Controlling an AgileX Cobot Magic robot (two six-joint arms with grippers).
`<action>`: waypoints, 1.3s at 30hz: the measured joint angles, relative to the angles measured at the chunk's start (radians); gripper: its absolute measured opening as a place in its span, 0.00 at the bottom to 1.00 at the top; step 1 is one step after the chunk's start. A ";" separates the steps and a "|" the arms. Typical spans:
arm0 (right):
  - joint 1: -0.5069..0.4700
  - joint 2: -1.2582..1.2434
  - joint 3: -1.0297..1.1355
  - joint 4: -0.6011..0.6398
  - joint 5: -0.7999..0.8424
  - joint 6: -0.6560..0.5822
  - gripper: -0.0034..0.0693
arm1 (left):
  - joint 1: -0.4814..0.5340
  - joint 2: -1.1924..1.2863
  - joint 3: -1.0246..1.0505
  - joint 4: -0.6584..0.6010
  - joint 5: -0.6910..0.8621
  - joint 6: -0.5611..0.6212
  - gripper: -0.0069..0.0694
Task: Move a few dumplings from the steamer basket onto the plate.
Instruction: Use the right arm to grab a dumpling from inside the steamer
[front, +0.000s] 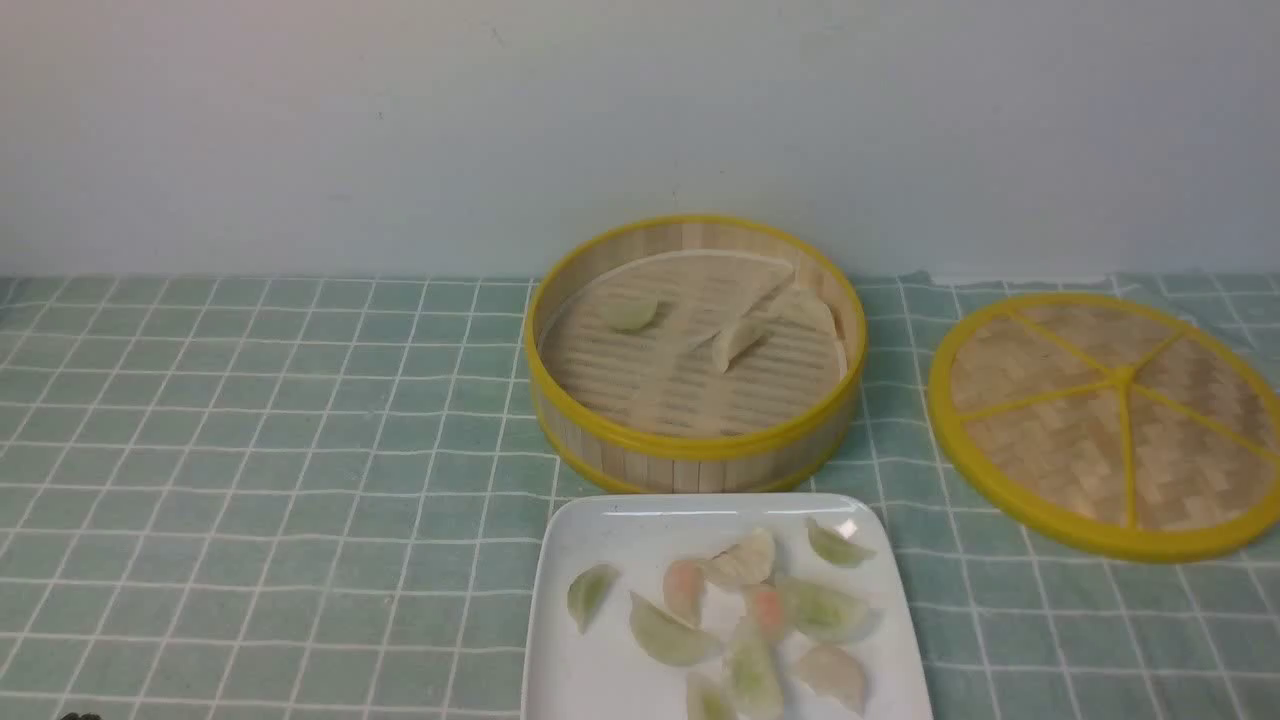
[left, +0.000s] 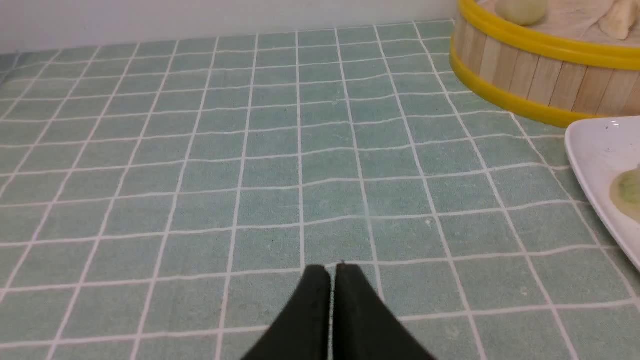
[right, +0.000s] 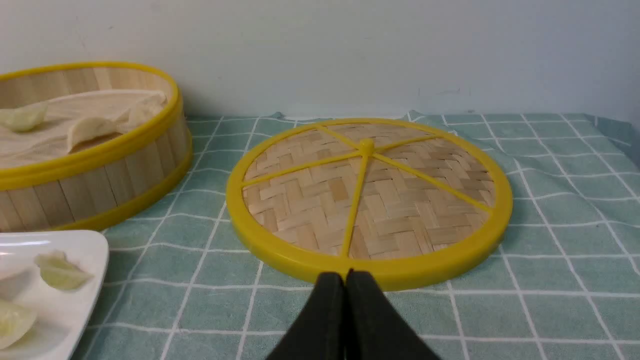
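Note:
The steamer basket (front: 690, 447) stands mid-table with a cream dumpling (front: 738, 342) near its middle, a second one (front: 800, 300) against the right wall and a greenish one (front: 628, 312) at its left. Just in front, the white plate (front: 600, 540) carries several dumplings in cream, green and pink, among them a cream one (front: 745, 560). Neither arm shows in the front view. My left gripper (left: 332, 267) is shut and empty over bare cloth, left of the plate (left: 595, 150) and the basket (left: 540, 75). My right gripper (right: 345, 274) is shut and empty.
The flat woven lid (front: 1110, 420) with yellow spokes lies right of the basket; the right gripper's tips sit just before the lid's (right: 370, 200) near rim. A green checked cloth (front: 250, 450) covers the table, and a pale wall rises behind.

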 joint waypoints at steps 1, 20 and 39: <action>0.000 0.000 0.000 0.000 0.000 0.000 0.03 | 0.000 0.000 0.000 0.000 0.000 0.000 0.08; 0.000 0.000 0.000 0.000 0.000 0.000 0.03 | 0.000 0.000 0.000 0.000 0.000 0.000 0.08; 0.001 0.000 -0.004 0.636 -0.418 0.212 0.03 | 0.000 0.000 0.000 0.000 0.000 0.000 0.08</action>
